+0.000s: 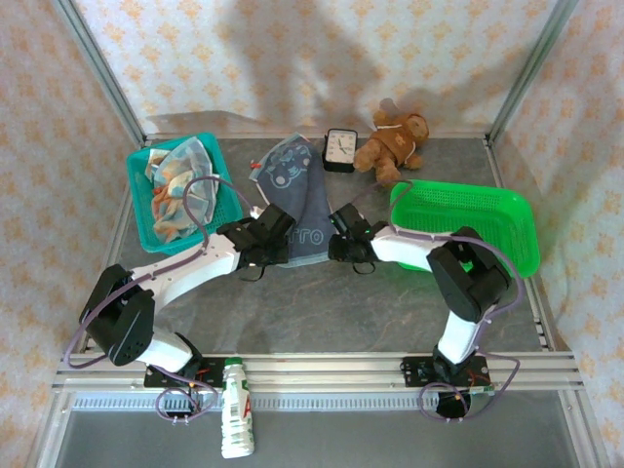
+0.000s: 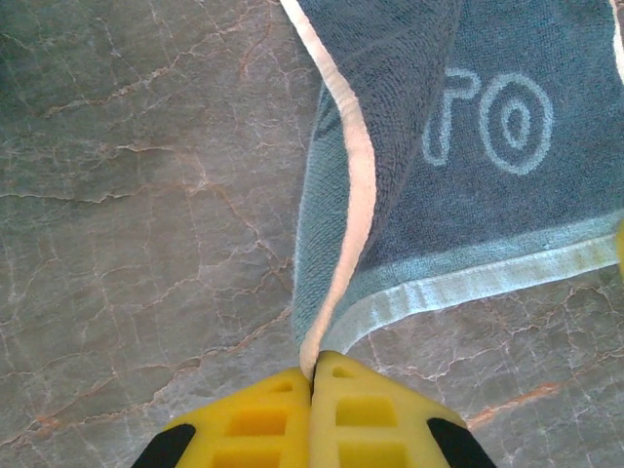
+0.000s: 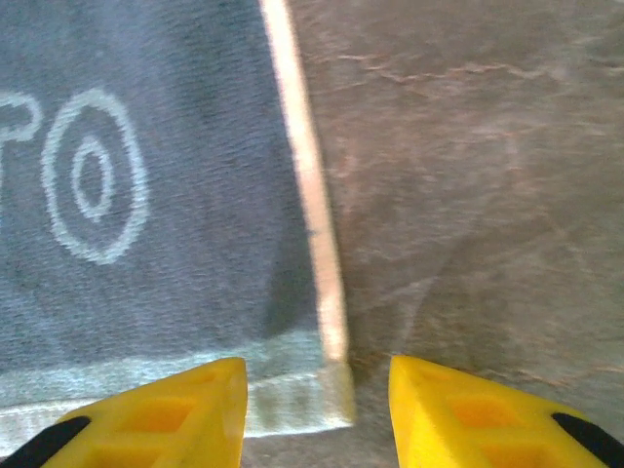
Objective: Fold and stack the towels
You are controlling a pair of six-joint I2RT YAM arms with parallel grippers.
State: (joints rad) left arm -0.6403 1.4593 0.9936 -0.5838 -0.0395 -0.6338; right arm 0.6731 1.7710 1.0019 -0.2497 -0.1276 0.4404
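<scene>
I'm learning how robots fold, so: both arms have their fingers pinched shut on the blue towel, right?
Not both. The left fingers are pinched shut on the blue towel, but the right wrist view shows the right fingers open, straddling its corner.

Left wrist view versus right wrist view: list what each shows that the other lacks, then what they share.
Left wrist view: the left gripper shut on the white-trimmed side edge of the blue-grey terry cloth towel, with that edge lifted and folded over. Right wrist view: the right gripper open, its yellow fingers straddling the towel's near corner, which lies flat. Both: the towel's pale ring-shaped print, its light hem, and the grey marbled table.
</scene>
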